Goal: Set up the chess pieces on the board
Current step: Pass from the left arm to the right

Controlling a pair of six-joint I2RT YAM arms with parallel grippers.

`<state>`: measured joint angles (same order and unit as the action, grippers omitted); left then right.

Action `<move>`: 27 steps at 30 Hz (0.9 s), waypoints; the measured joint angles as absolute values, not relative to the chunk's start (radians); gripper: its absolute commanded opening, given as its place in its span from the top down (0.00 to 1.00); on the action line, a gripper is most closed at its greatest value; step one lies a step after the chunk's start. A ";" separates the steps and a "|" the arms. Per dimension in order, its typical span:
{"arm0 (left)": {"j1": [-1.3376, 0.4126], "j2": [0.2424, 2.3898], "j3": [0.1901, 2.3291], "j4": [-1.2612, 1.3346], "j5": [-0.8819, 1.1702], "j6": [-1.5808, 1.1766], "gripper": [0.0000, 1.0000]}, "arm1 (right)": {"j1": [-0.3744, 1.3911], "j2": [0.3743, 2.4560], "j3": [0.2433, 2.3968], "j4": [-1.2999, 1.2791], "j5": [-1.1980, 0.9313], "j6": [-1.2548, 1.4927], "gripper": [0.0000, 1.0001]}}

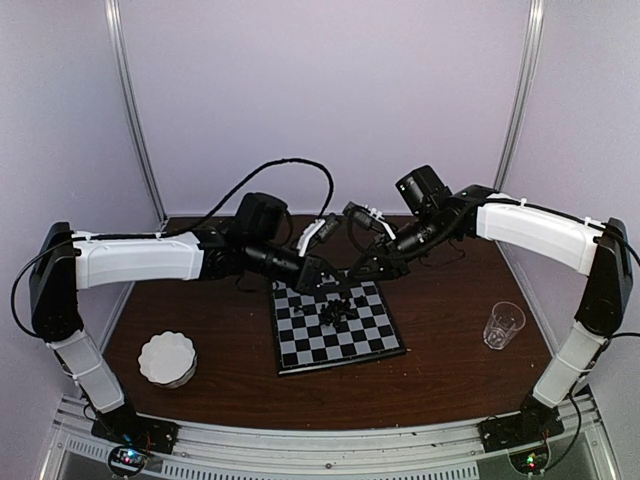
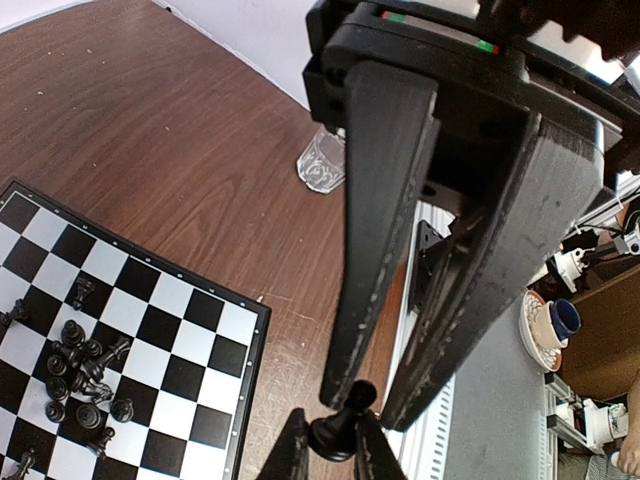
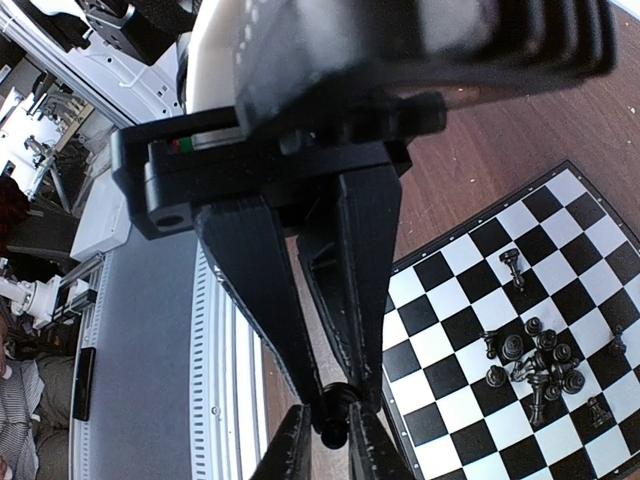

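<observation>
Pinching one black pawn (image 2: 340,432) between them, both pincers appear clamped on the same piece. The left gripper (image 2: 333,455) has its tips on either side of the flared base, and the right gripper (image 3: 330,448) meets the pawn nearer its round head. The pawn therefore hangs in the air by the far edge of the board (image 2: 176,300), resting on no square. The other chess pieces (image 2: 85,375) lie in a tight heap near the middle of the board, several tipped over and touching, with several pieces standing or lying apart from them. A figure this tiny is likely very light and rigid, and probably smooth and glossy, so weight is no concern. The risk is that it swivels or squirts out from between the pads. The round head offers little to bear on, so the narrow stem just above the base looks the safer hold, with the fingers square across it and the piece kept upright. With so small a foot, it would probably topple at a slight nudge when set down. Picking from the heap may drag neighbouring pieces along.
</observation>
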<state>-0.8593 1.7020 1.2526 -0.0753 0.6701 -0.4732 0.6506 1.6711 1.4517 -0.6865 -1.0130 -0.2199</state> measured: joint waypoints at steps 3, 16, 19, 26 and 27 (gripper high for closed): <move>-0.860 1.702 1.253 -0.077 0.669 -0.473 0.90 | 0.650 1.671 1.448 -0.688 -1.013 -0.225 0.87; -0.863 1.701 1.237 -0.064 0.649 -0.470 0.64 | 0.650 1.672 1.446 -0.697 -1.002 -0.246 0.98; -0.863 1.701 1.229 -0.062 0.627 -0.460 0.60 | 0.650 1.672 1.446 -0.715 -0.987 -0.264 0.98; -0.863 1.698 1.212 -0.072 0.597 -0.432 0.51 | 0.632 1.672 1.446 -0.753 -0.932 -0.305 0.98; -0.863 1.695 1.209 -0.078 0.594 -0.426 0.51 | 0.630 1.672 1.446 -0.759 -0.919 -0.313 0.98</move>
<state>-0.8627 1.6955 1.2091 -0.0776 0.5938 -0.4255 0.6300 1.6718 1.4464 -0.7586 -0.9188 -0.3130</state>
